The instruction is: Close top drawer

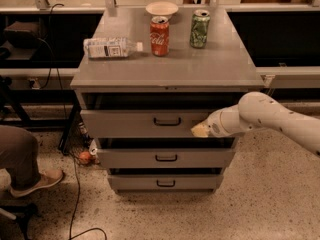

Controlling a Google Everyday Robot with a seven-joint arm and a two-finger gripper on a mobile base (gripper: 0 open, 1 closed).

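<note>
One tool (pixel 201 130) rests against the front of the partly open top drawer (pixel 125 124).
The white arm (pixel 280 121) reaches in from 3 o'clock. The tool meets the drawer front at 3 o'clock of the black handle (pixel 167 121); it is pressed together. On the counter (pixel 210 64) above stands a red can (pixel 159 29), with a lying bottle (pixel 111 47) at its 9 o'clock, a green can (pixel 200 28) at 3 o'clock and a bowl (pixel 161 8) at 12 o'clock.
</note>
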